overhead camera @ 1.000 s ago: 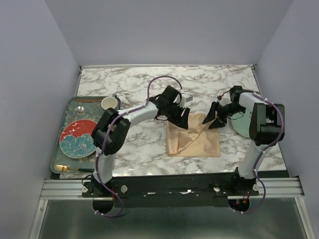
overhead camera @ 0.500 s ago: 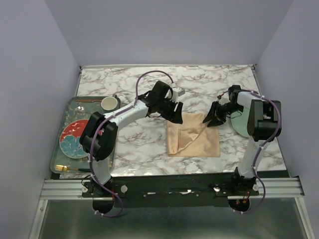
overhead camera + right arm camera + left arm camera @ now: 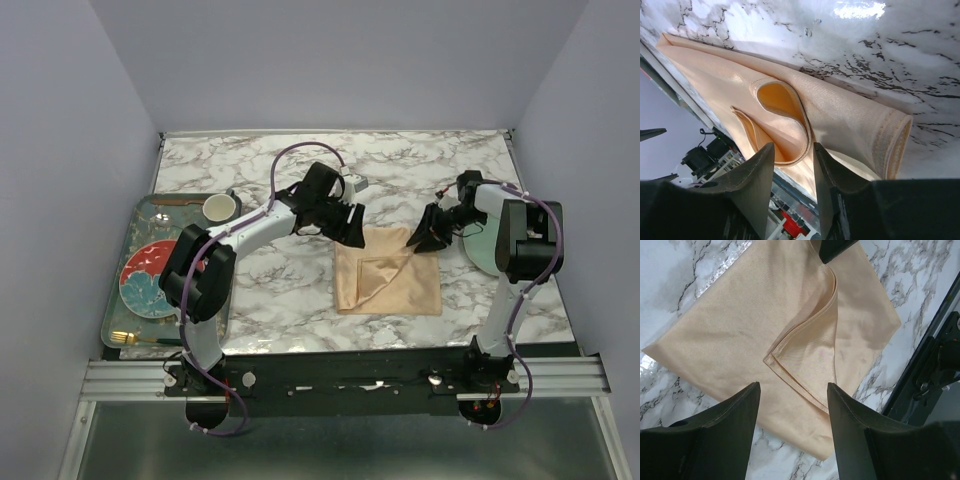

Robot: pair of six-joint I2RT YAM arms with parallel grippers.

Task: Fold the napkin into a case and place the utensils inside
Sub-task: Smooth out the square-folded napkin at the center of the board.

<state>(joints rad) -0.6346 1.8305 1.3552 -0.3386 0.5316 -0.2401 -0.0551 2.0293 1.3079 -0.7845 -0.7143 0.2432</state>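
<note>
1. Leave the utensils [image 3: 140, 340] alone for now. They lie at the near and far edges of the tray [image 3: 165, 212] on the left, well apart from the cloth, and no case exists for them yet.
2. Read the napkin [image 3: 390, 285] first. It lies folded square at the middle of the table, with a loose upper layer [image 3: 810, 345] running diagonally across it. I judge this layer to be the one to carry over.
3. Look at your right gripper [image 3: 792, 147] at the napkin's far right corner. Its jaws stand narrow on either side of a raised loop of cloth, and you cannot tell whether they have it pinched. Make sure only the top layer is caught before lifting, or the lower layers will drag along.
4. Your left gripper [image 3: 792, 390] hovers above the far left part of the napkin, jaws wide and holding nothing. Bring it down to pin the lower layers there so the square stays put while the right side folds.
</note>
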